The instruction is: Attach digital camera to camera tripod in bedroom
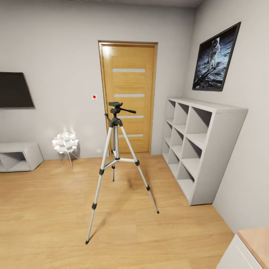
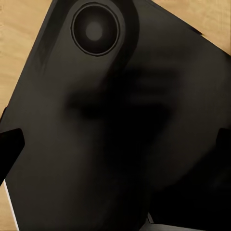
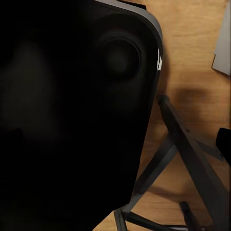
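Tripod (image 1: pixel 116 157) stands mid-floor before door (image 1: pixel 129 97), legs spread for stability, head bare. Camera unseen. Grippers' opening, hold: cannot tell; wrist views dark.

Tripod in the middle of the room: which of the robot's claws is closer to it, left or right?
Cannot tell. The camera tripod stands ahead before the door; both wrist views face a dark body over wood floor, so neither side can be placed against the tripod.
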### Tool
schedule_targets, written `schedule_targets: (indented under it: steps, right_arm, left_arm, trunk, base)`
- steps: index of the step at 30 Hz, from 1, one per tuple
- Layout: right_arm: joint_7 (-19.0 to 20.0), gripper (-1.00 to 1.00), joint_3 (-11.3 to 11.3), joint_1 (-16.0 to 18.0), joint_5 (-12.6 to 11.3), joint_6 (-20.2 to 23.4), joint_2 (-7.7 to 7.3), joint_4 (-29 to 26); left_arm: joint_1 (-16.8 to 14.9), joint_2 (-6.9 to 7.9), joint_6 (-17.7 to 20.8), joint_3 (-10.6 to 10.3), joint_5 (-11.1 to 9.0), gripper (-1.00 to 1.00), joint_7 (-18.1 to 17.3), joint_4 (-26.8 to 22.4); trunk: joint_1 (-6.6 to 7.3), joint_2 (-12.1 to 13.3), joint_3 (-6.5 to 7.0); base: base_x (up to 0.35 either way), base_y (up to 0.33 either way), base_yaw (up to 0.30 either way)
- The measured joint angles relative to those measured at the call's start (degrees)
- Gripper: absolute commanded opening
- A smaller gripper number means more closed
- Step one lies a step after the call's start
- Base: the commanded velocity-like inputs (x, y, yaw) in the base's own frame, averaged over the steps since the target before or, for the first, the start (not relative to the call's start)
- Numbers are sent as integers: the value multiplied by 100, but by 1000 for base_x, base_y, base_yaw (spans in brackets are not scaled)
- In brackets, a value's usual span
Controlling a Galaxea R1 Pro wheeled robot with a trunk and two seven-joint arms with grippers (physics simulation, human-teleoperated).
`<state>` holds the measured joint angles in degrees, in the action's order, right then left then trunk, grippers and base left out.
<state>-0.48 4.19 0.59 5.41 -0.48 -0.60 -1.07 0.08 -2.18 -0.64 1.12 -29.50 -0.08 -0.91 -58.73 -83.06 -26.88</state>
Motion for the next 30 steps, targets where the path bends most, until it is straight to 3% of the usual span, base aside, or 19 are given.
schedule_targets:
  steps: [8,30]
  right_arm:
    - [0,100,0,0,-6,0,0,0]
    - [-5,100,-30,0,-41,-1,-26,0]
  left_arm:
    - [0,0,0,0,1,100,0,0]
    - [0,12,3,-27,75,100,-5,-7]
  trunk:
    - [0,0,0]
    - [0,0,0]
  base:
    - [0,0,175]
    - [0,0,8]
